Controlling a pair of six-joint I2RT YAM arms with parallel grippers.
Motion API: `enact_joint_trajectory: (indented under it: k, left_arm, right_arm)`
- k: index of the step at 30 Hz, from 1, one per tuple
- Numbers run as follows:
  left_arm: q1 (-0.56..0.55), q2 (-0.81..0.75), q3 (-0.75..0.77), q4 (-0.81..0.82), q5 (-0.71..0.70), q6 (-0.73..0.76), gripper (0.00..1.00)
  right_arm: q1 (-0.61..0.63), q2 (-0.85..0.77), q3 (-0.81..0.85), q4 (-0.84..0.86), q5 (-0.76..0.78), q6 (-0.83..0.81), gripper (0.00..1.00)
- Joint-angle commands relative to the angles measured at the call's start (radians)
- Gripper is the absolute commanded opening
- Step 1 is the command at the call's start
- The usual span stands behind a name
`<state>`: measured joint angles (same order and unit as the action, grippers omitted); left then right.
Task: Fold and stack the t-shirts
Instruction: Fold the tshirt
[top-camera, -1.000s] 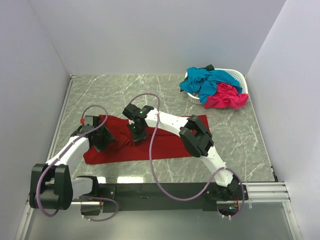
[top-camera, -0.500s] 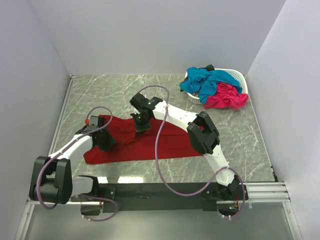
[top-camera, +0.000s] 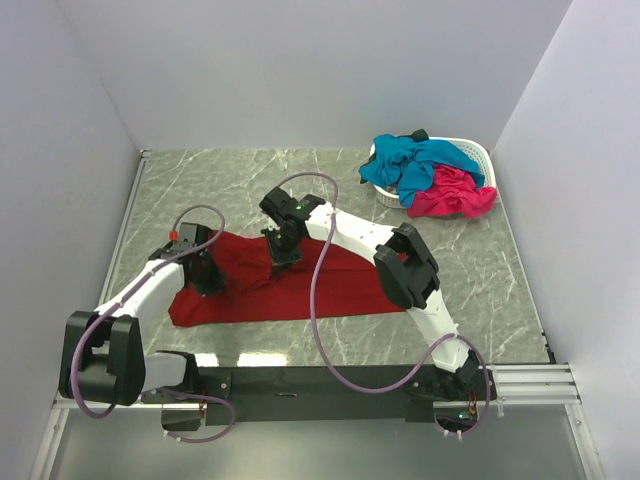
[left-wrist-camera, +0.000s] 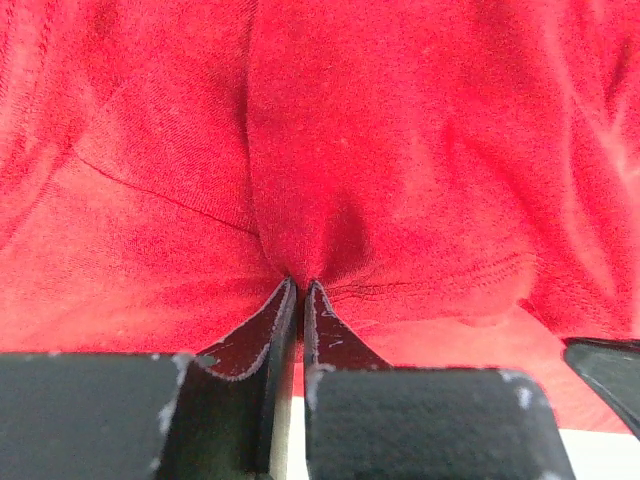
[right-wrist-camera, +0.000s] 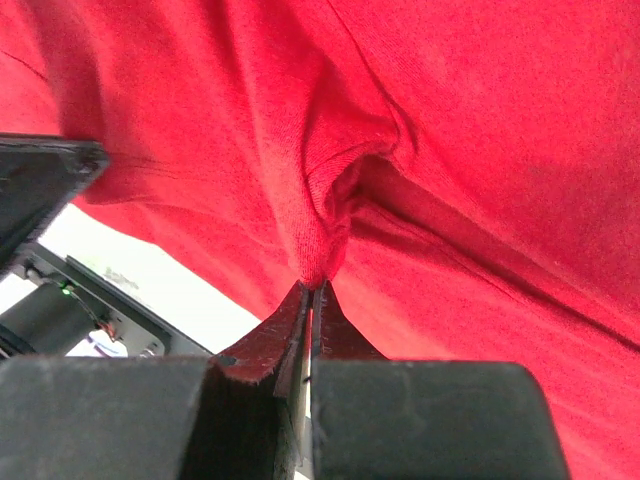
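My left gripper (left-wrist-camera: 300, 284) and my right gripper (right-wrist-camera: 312, 286) each pinch a fold of the red shirt (top-camera: 350, 292) spread on the gray table (top-camera: 220, 180), my purple cable (top-camera: 316, 300) crosses over it, and the blue shirt (top-camera: 420, 160) and pink shirt (top-camera: 455, 195) hang over the white basket (top-camera: 480, 152), touching each other.

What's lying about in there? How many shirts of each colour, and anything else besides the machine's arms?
1 dark red t-shirt, spread on the table
1 teal-blue t-shirt, heaped in the basket
1 hot pink t-shirt, spilling over the basket's near side
1 dark green t-shirt, in the basket
1 white basket
Total: 5 things, 4 of them shirts
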<state>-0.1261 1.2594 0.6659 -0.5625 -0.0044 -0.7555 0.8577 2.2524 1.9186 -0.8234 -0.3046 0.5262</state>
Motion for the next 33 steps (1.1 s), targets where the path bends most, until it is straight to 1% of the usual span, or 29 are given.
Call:
enact_joint_trajectory:
  k: [1, 8, 11, 14, 18, 21, 27, 28, 33]
  left_arm:
    - [-0.004, 0.001, 0.058, -0.062, -0.003, 0.034, 0.1]
    - [-0.004, 0.046, 0.109, -0.16, 0.007, 0.073, 0.12]
    - [-0.004, 0.064, 0.115, -0.184, 0.024, 0.085, 0.16]
    - [-0.004, 0.057, 0.12, -0.206, 0.02, 0.082, 0.18]
    - [-0.004, 0.046, 0.126, -0.226, 0.014, 0.085, 0.17]
    - [-0.006, 0.046, 0.146, -0.275, 0.007, 0.105, 0.15]
    - [-0.004, 0.067, 0.179, -0.353, 0.007, 0.14, 0.15]
    - [-0.004, 0.074, 0.182, -0.358, -0.029, 0.146, 0.15]
    - [-0.004, 0.092, 0.201, -0.393, -0.068, 0.157, 0.15]
  right_arm:
    - [0.006, -0.089, -0.018, -0.022, -0.007, -0.014, 0.0]
    - [0.007, -0.099, -0.036, -0.037, -0.024, -0.028, 0.0]
    - [0.006, -0.094, -0.036, -0.045, -0.028, -0.032, 0.0]
    - [0.007, -0.094, -0.039, -0.043, -0.03, -0.032, 0.0]
    - [0.007, -0.096, -0.035, -0.048, -0.033, -0.034, 0.0]
    - [0.01, -0.097, -0.029, -0.063, -0.036, -0.038, 0.0]
    - [0.02, -0.106, -0.039, -0.111, -0.079, -0.063, 0.0]
    - [0.021, -0.109, -0.05, -0.115, -0.082, -0.068, 0.0]
    - [0.038, -0.091, -0.059, -0.144, -0.128, -0.106, 0.0]
